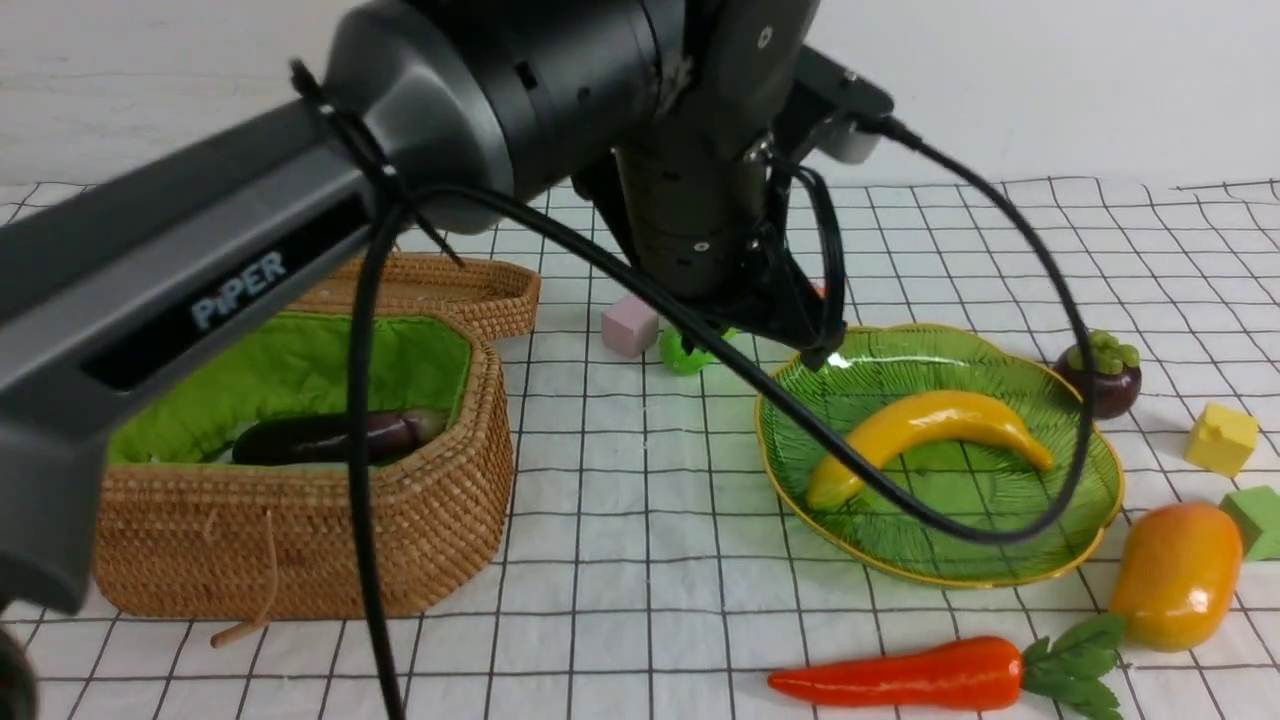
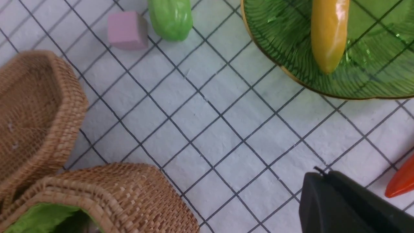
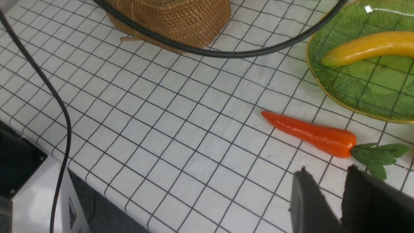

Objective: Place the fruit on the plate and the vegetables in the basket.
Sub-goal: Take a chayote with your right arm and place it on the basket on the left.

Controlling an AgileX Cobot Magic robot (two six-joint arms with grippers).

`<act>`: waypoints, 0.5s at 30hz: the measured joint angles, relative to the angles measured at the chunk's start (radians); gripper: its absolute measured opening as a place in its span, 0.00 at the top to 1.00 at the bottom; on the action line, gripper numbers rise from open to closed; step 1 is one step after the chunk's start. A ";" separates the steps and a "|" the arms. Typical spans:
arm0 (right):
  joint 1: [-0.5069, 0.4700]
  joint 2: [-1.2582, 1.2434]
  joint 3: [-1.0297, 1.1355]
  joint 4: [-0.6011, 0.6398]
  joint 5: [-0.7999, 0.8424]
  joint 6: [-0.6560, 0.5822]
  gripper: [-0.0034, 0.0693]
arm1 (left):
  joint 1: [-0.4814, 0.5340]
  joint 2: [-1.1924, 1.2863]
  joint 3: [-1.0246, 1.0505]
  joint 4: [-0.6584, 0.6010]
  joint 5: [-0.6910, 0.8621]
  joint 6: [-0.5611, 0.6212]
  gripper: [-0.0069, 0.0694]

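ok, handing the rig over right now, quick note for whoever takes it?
Left gripper: shut, nothing seen in it, above the cloth.
Right gripper: slightly open, empty, high above the table.
Done: banana lies on the plate; eggplant lies in the basket.
Left: mangosteen and mango, both on the cloth beside the plate, go on the plate. Carrot and green gourd, both on the cloth, go in the basket. Radish not in view.
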 joint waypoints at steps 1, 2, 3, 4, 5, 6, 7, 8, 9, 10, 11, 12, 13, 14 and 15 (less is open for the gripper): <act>0.000 0.010 0.000 -0.002 0.000 0.014 0.69 | 0.023 0.011 0.007 -0.023 0.001 -0.007 0.93; 0.000 0.021 0.000 -0.002 0.000 0.020 0.69 | 0.032 0.011 0.010 -0.030 0.001 -0.012 0.93; 0.000 0.028 0.000 -0.002 0.000 0.024 0.69 | 0.040 0.008 0.011 -0.035 0.001 -0.017 0.93; 0.000 0.065 0.000 -0.002 0.000 0.036 0.69 | 0.055 -0.011 0.014 -0.043 0.001 -0.034 0.93; 0.000 0.107 0.000 -0.002 -0.003 0.045 0.70 | 0.061 -0.035 0.022 -0.046 0.001 -0.050 0.93; 0.000 0.155 0.000 -0.002 -0.018 0.049 0.71 | 0.062 -0.084 0.037 -0.051 0.000 -0.066 0.93; 0.000 0.190 0.000 -0.002 -0.033 0.054 0.72 | 0.062 -0.120 0.053 -0.055 0.000 -0.073 0.93; 0.000 0.233 0.000 -0.001 -0.057 0.058 0.74 | 0.062 -0.171 0.080 -0.062 -0.001 -0.082 0.93; 0.000 0.269 0.000 0.000 -0.079 0.059 0.75 | 0.062 -0.217 0.108 -0.067 -0.001 -0.087 0.93; 0.000 0.314 -0.001 0.004 -0.106 0.061 0.76 | 0.062 -0.279 0.153 -0.072 -0.001 -0.096 0.93; 0.000 0.361 -0.006 0.008 -0.131 0.062 0.78 | 0.062 -0.344 0.206 -0.074 -0.001 -0.107 0.93; 0.000 0.371 -0.007 0.009 -0.135 0.062 0.79 | 0.062 -0.344 0.206 -0.074 -0.001 -0.107 0.93; 0.002 0.458 -0.028 0.019 -0.161 0.063 0.83 | 0.062 -0.456 0.318 -0.070 -0.001 -0.135 0.93; 0.007 0.515 -0.049 0.025 -0.174 0.063 0.85 | 0.062 -0.545 0.390 -0.066 -0.003 -0.154 0.93; 0.016 0.562 -0.076 0.027 -0.184 0.063 0.86 | 0.062 -0.607 0.466 -0.063 -0.014 -0.171 0.93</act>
